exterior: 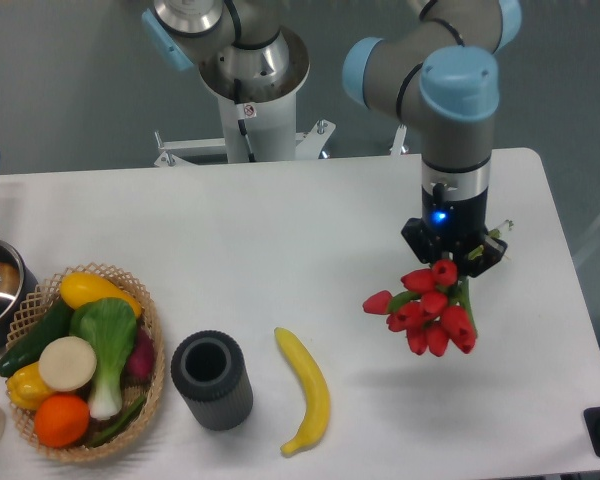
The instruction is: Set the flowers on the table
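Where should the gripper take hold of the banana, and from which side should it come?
Grip the banana near its middle, coming straight down from above. It lies flat on the table, running near to far, so the jaws should close across its narrow width, left to right. The middle looks thickest, and open table lies on both sides; the dark cylinder stands apart.
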`<act>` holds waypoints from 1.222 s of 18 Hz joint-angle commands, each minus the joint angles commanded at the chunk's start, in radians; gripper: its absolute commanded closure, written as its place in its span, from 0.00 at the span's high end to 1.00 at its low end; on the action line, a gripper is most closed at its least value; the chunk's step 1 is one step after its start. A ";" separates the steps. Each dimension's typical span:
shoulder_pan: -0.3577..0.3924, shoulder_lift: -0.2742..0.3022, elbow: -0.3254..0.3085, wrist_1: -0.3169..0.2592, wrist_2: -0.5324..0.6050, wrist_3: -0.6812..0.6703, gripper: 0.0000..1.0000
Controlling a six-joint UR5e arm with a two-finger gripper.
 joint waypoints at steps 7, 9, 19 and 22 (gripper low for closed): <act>-0.041 -0.018 -0.074 0.003 -0.011 -0.044 0.02; -0.048 -0.028 -0.094 0.008 -0.011 -0.052 0.08; -0.052 -0.032 -0.123 0.020 -0.009 -0.048 1.00; -0.043 -0.031 -0.109 0.038 -0.008 -0.048 1.00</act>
